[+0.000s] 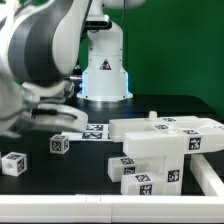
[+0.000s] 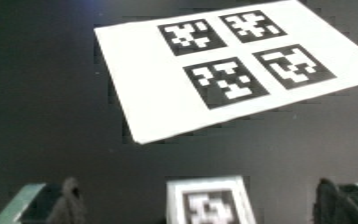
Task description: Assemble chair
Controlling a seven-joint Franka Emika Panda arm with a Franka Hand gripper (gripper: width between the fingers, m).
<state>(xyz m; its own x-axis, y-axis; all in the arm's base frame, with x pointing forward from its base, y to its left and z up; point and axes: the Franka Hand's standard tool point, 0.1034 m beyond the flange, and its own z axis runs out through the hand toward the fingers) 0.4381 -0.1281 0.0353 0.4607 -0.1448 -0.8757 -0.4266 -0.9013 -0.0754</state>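
Note:
In the wrist view, my gripper [image 2: 201,204] is open, its two dark fingers [image 2: 51,202] wide apart. A small white tagged chair cube [image 2: 211,200] sits between them, touching neither. In the exterior view the gripper [image 1: 60,122] hangs low over this cube [image 1: 60,144], left of centre on the black table. A second tagged cube [image 1: 12,163] lies at the far left. A large stack of white chair parts [image 1: 158,148], with a long bar on top and tagged blocks [image 1: 140,177] below, stands at the exterior view's right.
The marker board [image 2: 229,65] with its four tags lies flat just beyond the cube, and shows in the exterior view [image 1: 94,130] too. The robot's white base [image 1: 105,70] stands at the back. The blurred arm [image 1: 40,45] fills the upper left.

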